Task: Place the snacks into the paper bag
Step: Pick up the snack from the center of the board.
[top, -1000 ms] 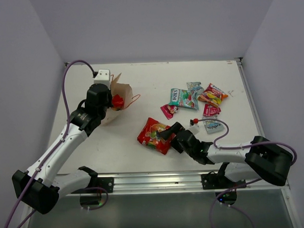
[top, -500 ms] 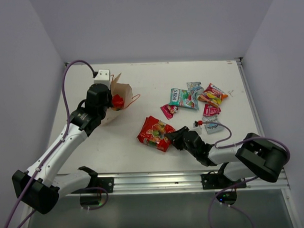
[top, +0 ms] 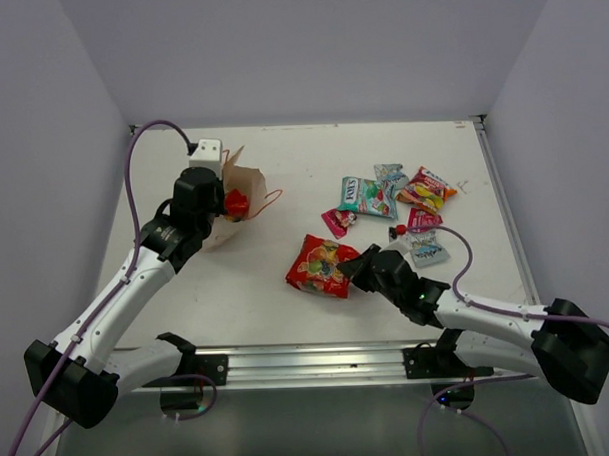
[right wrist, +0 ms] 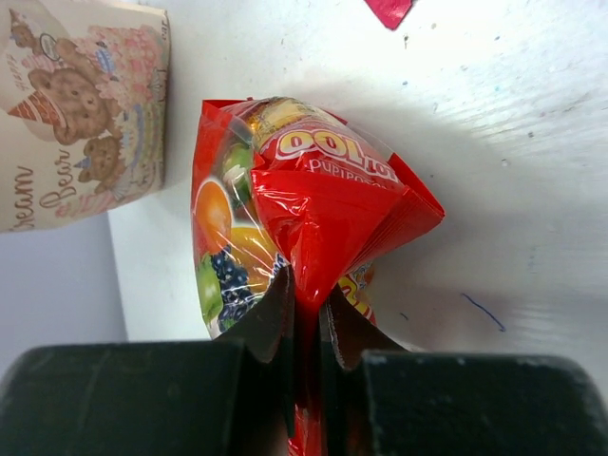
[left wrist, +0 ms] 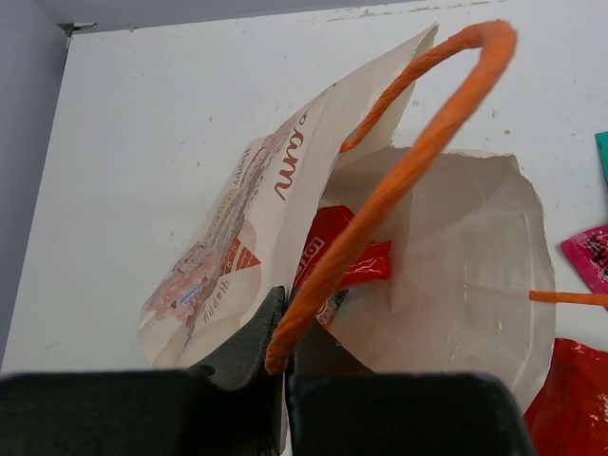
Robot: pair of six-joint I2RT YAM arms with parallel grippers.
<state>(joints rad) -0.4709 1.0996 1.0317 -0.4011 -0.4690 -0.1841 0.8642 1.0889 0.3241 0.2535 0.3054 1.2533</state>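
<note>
Red packet [right wrist: 313, 199] now clamped by its edge in right pincer [right wrist: 304, 299], jaws just closed. Left pincer [left wrist: 285, 332] stays clamped on paper bag [left wrist: 446, 247] rim; carry-over looks next

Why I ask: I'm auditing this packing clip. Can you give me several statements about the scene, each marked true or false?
1. The left claw is shut on the rim of the paper bag. True.
2. The paper bag is empty. False: a small red packet lies inside it.
3. The right claw is pinched on one end of the large red packet. True.
4. The FOX'S packet is inside the bag. False: it lies on the table among the other loose packets, well to the right of the bag.
</note>
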